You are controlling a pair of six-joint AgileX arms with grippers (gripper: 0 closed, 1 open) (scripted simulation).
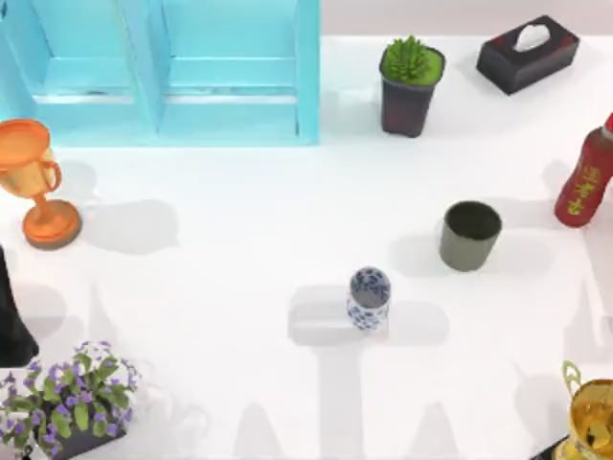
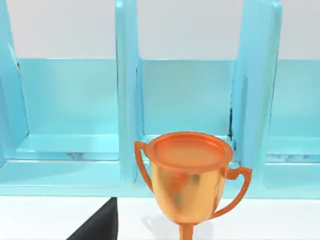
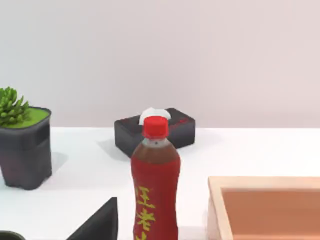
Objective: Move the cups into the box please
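Note:
The dark olive-grey cup (image 1: 470, 235) stands upright right of the table's middle. The slimmer white cup with blue flowers (image 1: 369, 299) stands upright near the middle, left of and nearer than the olive one. A light wooden box (image 3: 265, 205) with an open top shows in the right wrist view, beside the red bottle (image 3: 155, 185). My left arm (image 1: 11, 321) is parked at the table's left edge, close to the orange trophy (image 1: 34, 182). My right arm (image 1: 551, 450) is out of the top view, past the right edge. Both arms are well away from the cups.
A turquoise shelf unit (image 1: 163, 72) fills the far left. A potted succulent (image 1: 410, 84) and a black tissue box (image 1: 528, 53) stand at the back right, the red bottle (image 1: 584, 177) at the right edge. A gold trophy (image 1: 594, 412) and a purple-flowered plant (image 1: 72, 398) occupy the near corners.

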